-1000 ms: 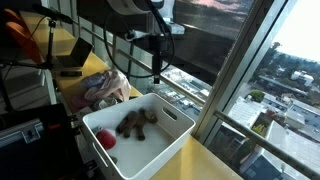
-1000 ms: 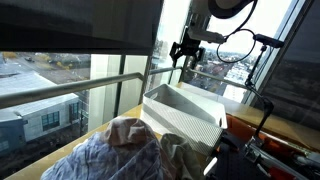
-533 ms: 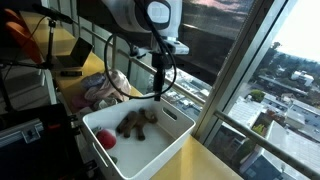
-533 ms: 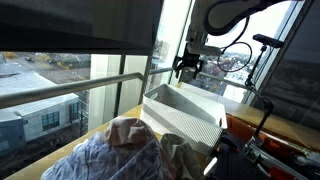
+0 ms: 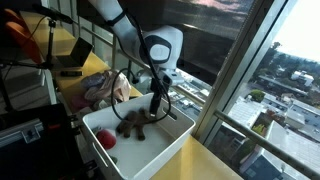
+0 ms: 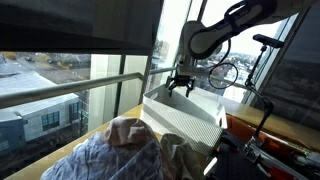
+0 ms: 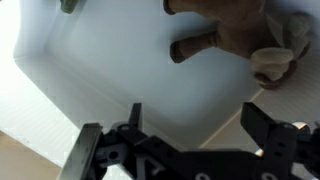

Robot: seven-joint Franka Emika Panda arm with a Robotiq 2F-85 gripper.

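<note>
Gripper [image 5: 156,108] hangs over the white bin [image 5: 172,150], fingertips down past the rim or level with it, hard to tell which, and just beside the brown plush toy [image 5: 134,123] on its window side. Wrist view: jaws spread wide with nothing between them, fingers [image 7: 136,125] over the bin's bare white floor; the plush toy [image 7: 235,30] lies ahead of the tips at the top edge of the frame, one leg poking out toward the open floor. No contact with the toy that the views show. Red ball [image 5: 105,141] sits by the bin's left corner, well apart from the gripper. Open room: a bare stretch of floor beside the toy, whose head lies against the window-side wall, with that wall's rim close by the gripper. Crumpled cloth [image 5: 102,90] lies outside the bin on the yellow table [image 5: 215,165], right at the bin's back wall — touching or just beside, cannot tell. In an exterior view the gripper [image 6: 181,84] stands at the bin's [image 6: 185,122] far rim
</note>
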